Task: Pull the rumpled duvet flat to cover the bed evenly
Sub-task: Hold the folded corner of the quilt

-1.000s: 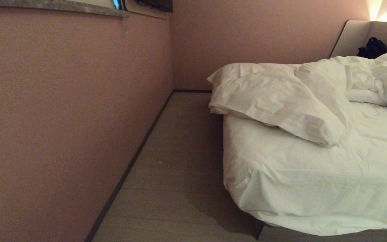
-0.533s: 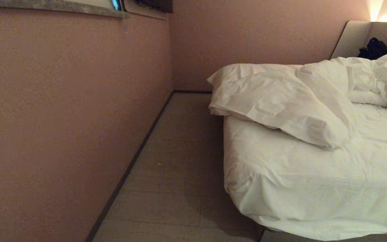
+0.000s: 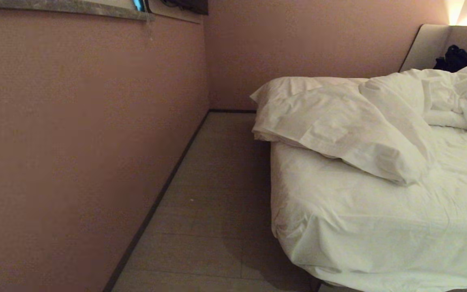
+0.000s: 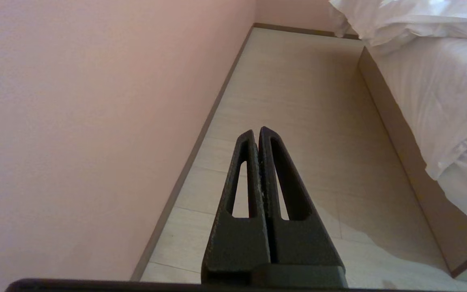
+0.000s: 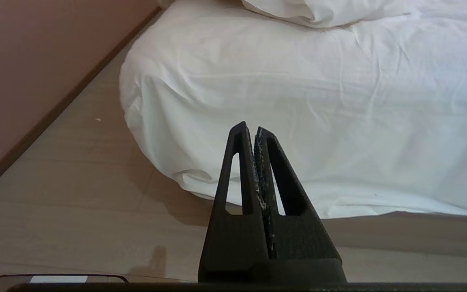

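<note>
Duvet (image 3: 351, 121) lies bunched on the bed (image 3: 379, 219).
Left gripper (image 4: 256, 134) and right gripper (image 5: 249, 129) hang clenched, empty.

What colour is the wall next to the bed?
The wall is a plain dusty pink, no pattern. It shows best in the head view, left of the bed.

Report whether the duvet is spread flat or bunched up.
Bunched up. The duvet lies folded and heaped toward the headboard end of the bed, leaving the sheeted mattress bare at the near end.
</note>
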### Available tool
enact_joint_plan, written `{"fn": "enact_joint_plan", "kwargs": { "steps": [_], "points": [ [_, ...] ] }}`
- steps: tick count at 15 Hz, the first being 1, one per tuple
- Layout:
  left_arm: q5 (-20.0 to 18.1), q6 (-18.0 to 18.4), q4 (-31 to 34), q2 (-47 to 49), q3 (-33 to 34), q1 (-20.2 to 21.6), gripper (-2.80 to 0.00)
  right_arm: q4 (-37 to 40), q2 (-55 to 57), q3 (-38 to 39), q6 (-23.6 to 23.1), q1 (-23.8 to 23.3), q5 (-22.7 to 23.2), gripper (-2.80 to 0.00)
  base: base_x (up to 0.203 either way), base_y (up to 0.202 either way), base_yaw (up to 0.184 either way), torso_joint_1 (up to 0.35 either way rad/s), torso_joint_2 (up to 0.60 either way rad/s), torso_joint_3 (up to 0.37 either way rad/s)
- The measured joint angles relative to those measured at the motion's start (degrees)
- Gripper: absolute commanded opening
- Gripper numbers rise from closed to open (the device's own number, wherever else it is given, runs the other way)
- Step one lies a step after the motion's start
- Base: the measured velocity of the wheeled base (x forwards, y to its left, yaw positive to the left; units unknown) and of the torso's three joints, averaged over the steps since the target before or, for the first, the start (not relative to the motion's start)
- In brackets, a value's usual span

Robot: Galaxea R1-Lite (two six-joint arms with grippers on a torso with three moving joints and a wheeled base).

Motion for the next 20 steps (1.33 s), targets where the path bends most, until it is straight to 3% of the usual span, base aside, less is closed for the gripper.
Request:
{"fn": "enact_joint_plan", "kwargs": {
  "steps": [11,20],
  "points": [
    [0.0,-0.1,0.1,0.0,0.0,0.0,-2.80,0.0,0.0,0.0,0.0,0.0,0.0,-2.80,0.000,-0.006,0.000,0.000,0.00,0.000],
    [0.0,-0.2,0.1,0.0,0.0,0.0,-2.80,0.0,0.0,0.0,0.0,0.0,0.0,-2.80,0.000,-0.183,0.000,0.004,0.00,0.004]
  ]
}}
